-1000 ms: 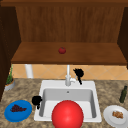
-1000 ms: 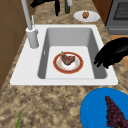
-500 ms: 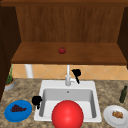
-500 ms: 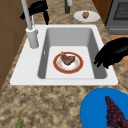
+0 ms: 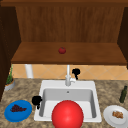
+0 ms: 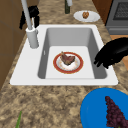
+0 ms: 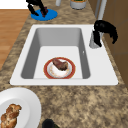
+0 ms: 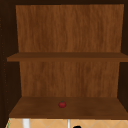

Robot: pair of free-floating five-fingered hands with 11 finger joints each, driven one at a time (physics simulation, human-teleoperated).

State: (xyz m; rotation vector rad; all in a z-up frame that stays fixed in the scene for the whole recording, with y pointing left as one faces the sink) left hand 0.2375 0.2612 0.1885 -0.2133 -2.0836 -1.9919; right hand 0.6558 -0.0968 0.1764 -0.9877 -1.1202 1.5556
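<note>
Found the right hand at the back of the sink, just beside the faucet, fingers drooping loose and gripping nothing. Cannot tell from any view whether touching the faucet base or merely close against it. Found the left hand in the air over the sink's left rim, fingers relaxed and bent downward, holding nothing, with a blue plate of grapes near it on the counter. Noted a red-rimmed plate flat on the basin floor, carrying a piece of meat, well apart from both hands. Noted also a white plate with bread and a dark bottle on the counter to the right, and an apple alone on the shelf above. Judged the main risk to lie at the faucet: with so little room there, any sideways sweep of the right hand likely to knock the spout round or jam fingers behind it. Judged a lesser risk at the left rim: a careless drop or outward drift of the left hand likely to clip the blue plate and scatter the grapes.
</note>
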